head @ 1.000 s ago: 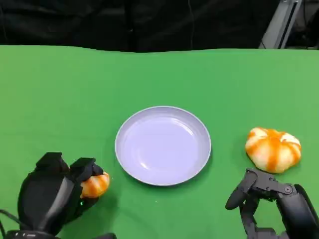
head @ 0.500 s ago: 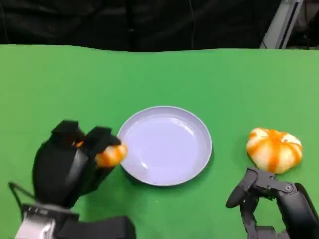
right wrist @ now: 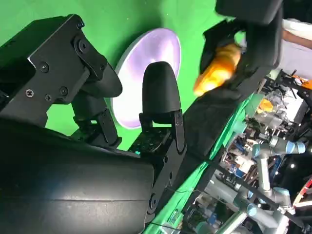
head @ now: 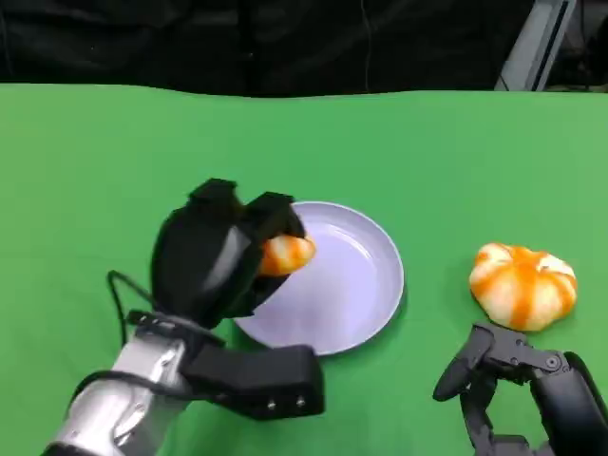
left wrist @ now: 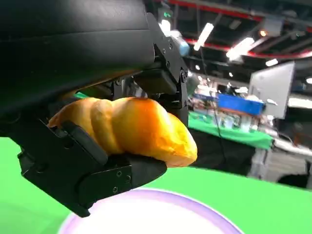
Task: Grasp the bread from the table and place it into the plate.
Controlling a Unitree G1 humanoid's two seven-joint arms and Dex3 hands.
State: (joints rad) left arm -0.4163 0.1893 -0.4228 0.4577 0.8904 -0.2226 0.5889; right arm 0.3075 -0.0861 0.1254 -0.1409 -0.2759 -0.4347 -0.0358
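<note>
Left hand (head: 223,252) gripping bread (head: 283,255), hovering over plate (head: 375,285) edge; best lowering toward centre before loosening fingers. Right hand (head: 518,380) resting empty, fingers slightly apart.

Left hand (head: 214,256): rounded glossy black shell, black fingers, silver forearm, black boxy wrist block, thin black cable looping alongside. Right hand (head: 518,385): black, screw-fastened segments.

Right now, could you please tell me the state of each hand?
Left hand: holding the small bread roll over the plate.
Right hand: nearly closed, holding nothing, near the round striped bread.
</note>
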